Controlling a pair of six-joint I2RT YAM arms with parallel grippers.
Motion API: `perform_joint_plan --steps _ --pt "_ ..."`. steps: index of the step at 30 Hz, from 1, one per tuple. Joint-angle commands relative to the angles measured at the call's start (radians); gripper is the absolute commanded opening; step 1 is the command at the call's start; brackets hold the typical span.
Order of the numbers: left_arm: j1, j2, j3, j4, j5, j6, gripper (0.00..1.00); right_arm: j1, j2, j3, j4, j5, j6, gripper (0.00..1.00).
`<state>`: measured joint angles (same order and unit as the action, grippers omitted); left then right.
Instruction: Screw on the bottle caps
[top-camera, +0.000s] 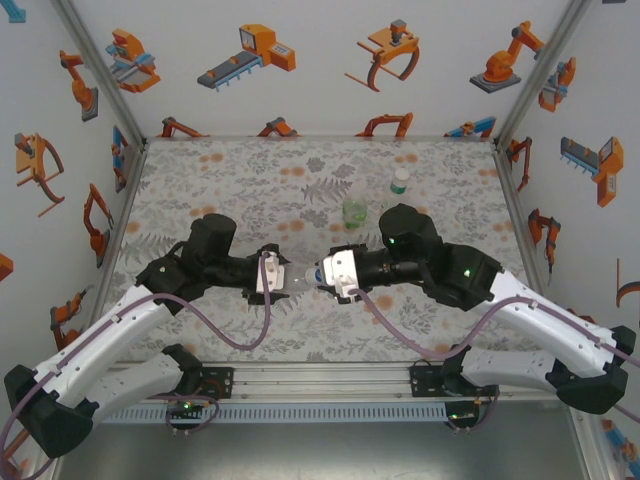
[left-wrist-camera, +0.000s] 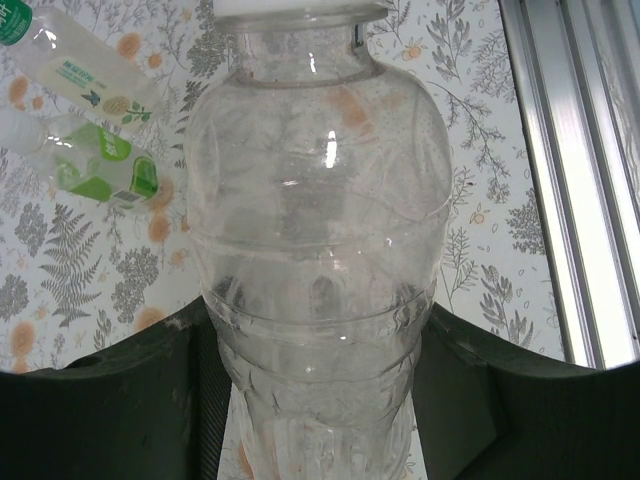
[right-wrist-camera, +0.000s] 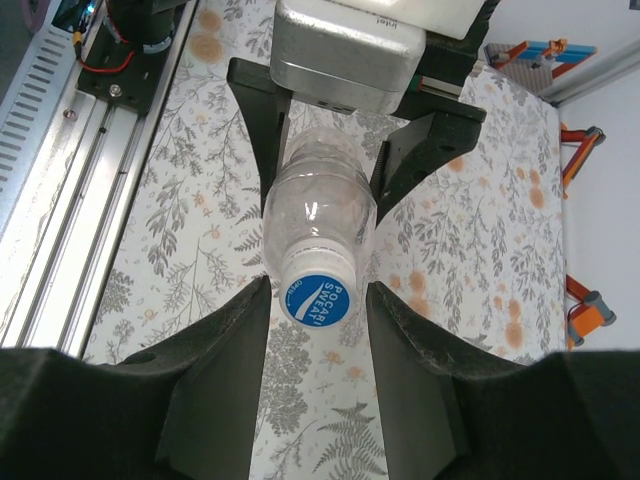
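Capping under way on the blue cap (right-wrist-camera: 318, 298), sitting on the mouth of the clear bottle (right-wrist-camera: 318, 205). Held tilted above the mat (top-camera: 230, 190), between the two arms, neck toward the right arm.

Pinched round the body by the left gripper (top-camera: 285, 275), fingers pressed into the plastic on both sides. Straddled at the cap by the right gripper (right-wrist-camera: 318, 318), jaws a little spread, with a sliver of gap on at least one side, so not pinching yet by the look of it.

Judged step: taking hold of the cap to twist it down. Calls next for closing squarely on the cap's rim, then turning about the bottle's axis while keeping the left grip firm. Otherwise risks spinning the bottle or crossing the thread.

From the right wrist: the cap's printed face, and the fit of the fingers around it. From the left wrist: a look along the bottle's shoulder, plus a green-capped bottle (left-wrist-camera: 80, 75) and a green-labelled bottle (left-wrist-camera: 100, 170) further off on the mat. From above: the same two standing upright, well behind the grippers; cannot tell whether the green-labelled one has a cap.
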<state>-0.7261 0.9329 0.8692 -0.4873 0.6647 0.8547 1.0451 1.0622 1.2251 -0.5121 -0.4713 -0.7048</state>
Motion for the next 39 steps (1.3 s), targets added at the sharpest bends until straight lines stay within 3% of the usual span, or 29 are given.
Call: perform_joint_plan --steps 1,14,23,28,33,39 --pt "-0.005 -0.002 0.033 -0.014 0.042 0.024 0.0 0.0 0.005 -0.009 0.01 -0.003 -0.006 0.44" --pt "-0.005 -0.008 0.032 -0.016 0.041 0.024 0.0 0.0 0.009 -0.024 0.022 0.0 -0.005 0.41" --pt "-0.004 -0.002 0.037 -0.013 0.006 0.014 0.0 0.001 -0.011 -0.061 0.121 0.012 0.107 0.24" --pt "-0.005 -0.02 0.018 0.029 -0.044 -0.006 0.0 0.0 -0.026 -0.125 0.255 0.11 0.359 0.14" --pt "-0.004 -0.028 0.01 0.057 -0.12 -0.025 0.0 0.0 -0.035 -0.194 0.422 0.286 0.778 0.06" --pt "-0.005 -0.035 -0.001 0.083 -0.157 -0.036 0.0 0.0 -0.033 -0.224 0.424 0.482 1.308 0.01"
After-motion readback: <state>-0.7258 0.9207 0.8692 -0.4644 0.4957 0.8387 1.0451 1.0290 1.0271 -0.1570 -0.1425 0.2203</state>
